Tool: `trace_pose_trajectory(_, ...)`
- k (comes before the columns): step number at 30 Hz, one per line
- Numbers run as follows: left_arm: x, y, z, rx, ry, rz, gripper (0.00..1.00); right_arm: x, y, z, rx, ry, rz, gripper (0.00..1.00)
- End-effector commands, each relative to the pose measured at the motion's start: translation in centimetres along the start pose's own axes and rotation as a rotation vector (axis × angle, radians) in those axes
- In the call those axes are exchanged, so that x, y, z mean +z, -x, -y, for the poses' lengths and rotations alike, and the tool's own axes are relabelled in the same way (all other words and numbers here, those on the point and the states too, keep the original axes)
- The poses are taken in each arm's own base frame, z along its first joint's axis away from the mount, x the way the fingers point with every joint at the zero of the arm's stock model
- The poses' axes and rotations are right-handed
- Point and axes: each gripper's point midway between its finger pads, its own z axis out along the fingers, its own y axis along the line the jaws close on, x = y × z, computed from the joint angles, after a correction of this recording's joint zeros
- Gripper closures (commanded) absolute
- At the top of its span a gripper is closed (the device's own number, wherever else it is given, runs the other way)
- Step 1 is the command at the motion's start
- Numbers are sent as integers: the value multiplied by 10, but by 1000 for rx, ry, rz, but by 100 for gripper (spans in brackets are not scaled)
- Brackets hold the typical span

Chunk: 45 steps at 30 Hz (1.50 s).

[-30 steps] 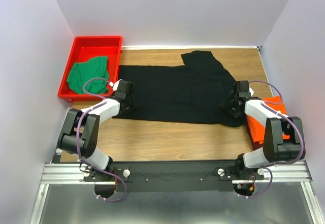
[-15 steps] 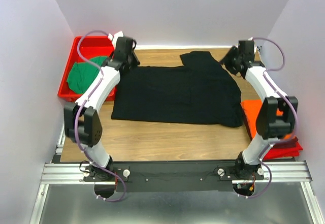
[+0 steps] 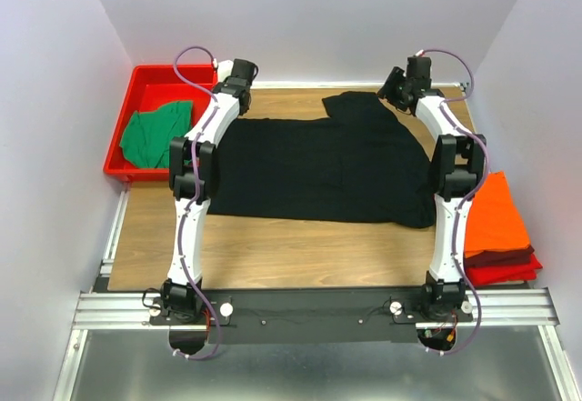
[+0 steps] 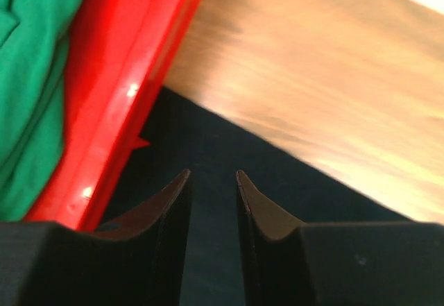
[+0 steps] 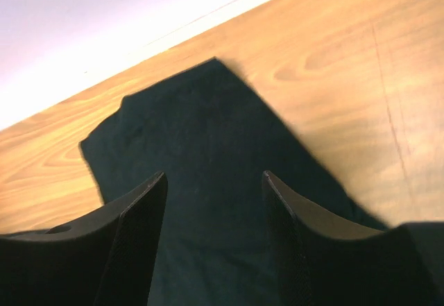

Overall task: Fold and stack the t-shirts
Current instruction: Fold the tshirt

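- We see bare table (image 3: 300, 246) in front of the black t-shirt (image 3: 318, 169), open for passing.
- Left of it, the red tray (image 4: 118, 112) wall stands just beside our left gripper (image 4: 212, 174).
- Right of it, the orange t-shirt (image 3: 496, 215) fills the table edge.
- Behind it, a narrow wood strip meets the back wall (image 3: 309, 19).

We're looking down on a wooden table (image 3: 300, 246), warm grain, evenly lit. Pale walls box it in: back wall (image 3: 309, 19), left wall (image 3: 45, 146), right wall (image 3: 546, 101). Along the near edge we see an aluminium rail (image 3: 109, 310), and below it a grey metal sheet (image 3: 309, 369).
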Motion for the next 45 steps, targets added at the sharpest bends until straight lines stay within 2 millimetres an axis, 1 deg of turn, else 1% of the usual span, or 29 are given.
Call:
trace_pose_trajectory(1, -2, 17, -17, 29, 63, 40, 61, 18, 11, 7, -115, -7, 37, 36)
trace_pose_trajectory(2, -1, 16, -15, 29, 53, 42, 61, 21, 17, 6, -132, -10, 54, 35)
trace_pose_trajectory(3, 1, 12, -15, 35, 49, 34, 61, 25, 17, 11, -143, -25, 58, 34)
trace_pose_trajectory(4, 2, 10, -13, 37, 41, 29, 61, 34, 7, 18, -150, -39, 40, 32)
trace_pose_trajectory(6, 5, 7, -14, 43, 39, 24, 61, 40, 7, 19, -154, -40, 44, 32)
trace_pose_trajectory(7, 6, 5, -13, 48, 34, 21, 61, 44, 1, 22, -155, -47, 34, 32)
trace_pose_trajectory(8, 7, 4, -12, 50, 30, 18, 61, 44, 0, 24, -154, -57, 30, 32)
trace_pose_trajectory(9, 8, 3, -12, 51, 29, 17, 61, 45, -12, 33, -151, -78, 3, 32)
trace_pose_trajectory(10, 9, 3, -12, 48, 26, 14, 61, 42, -11, 38, -153, -119, 16, 33)
trace_pose_trajectory(11, 9, 3, -11, 47, 20, 13, 61, 42, -15, 43, -153, -136, 9, 34)
trace_pose_trajectory(13, 10, 1, -8, 45, 3, 4, 61, 43, -27, 53, -163, -167, -14, 38)
trace_pose_trajectory(14, 10, 2, -7, 42, -1, 5, 61, 43, -30, 55, -168, -173, -20, 40)
trace_pose_trajectory(15, 10, 2, -5, 37, -9, 4, 61, 44, -34, 59, -170, -187, -25, 40)
trace_pose_trajectory(23, 13, -1, -1, 39, -27, -9, 61, 42, -42, 70, -201, -239, -35, 42)
trace_pose_trajectory(27, 13, -1, 1, 38, -36, -12, 61, 41, -45, 75, -209, -254, -41, 47)
trace_pose_trajectory(31, 12, 1, 2, 36, -43, -9, 61, 40, -49, 74, -211, -245, -55, 54)
trace_pose_trajectory(32, 12, 0, 2, 36, -43, -9, 61, 39, -49, 74, -210, -242, -56, 60)
trace_pose_trajectory(34, 12, 0, 3, 36, -48, -12, 61, 38, -51, 73, -210, -240, -63, 69)
trace_pose_trajectory(35, 11, 1, 3, 34, -49, -9, 61, 37, -50, 73, -210, -241, -61, 73)
trace_pose_trajectory(36, 11, 1, 3, 33, -50, -8, 61, 34, -48, 75, -211, -254, -55, 80)
trace_pose_trajectory(37, 11, 1, 3, 33, -50, -8, 61, 33, -45, 75, -212, -262, -48, 83)
trace_pose_trajectory(38, 10, 3, 3, 29, -54, -1, 61, 32, -44, 76, -217, -268, -44, 90)
trace_pose_trajectory(39, 10, 1, 2, 33, -52, -4, 61, 29, -40, 78, -221, -285, -33, 92)
trace_pose_trajectory(40, 8, 4, 3, 27, -55, 3, 61, 28, -37, 78, -227, -292, -27, 95)
trace_pose_trajectory(45, 9, 4, 5, 19, -64, 3, 61, 21, -28, 86, -245, -335, -5, 100)
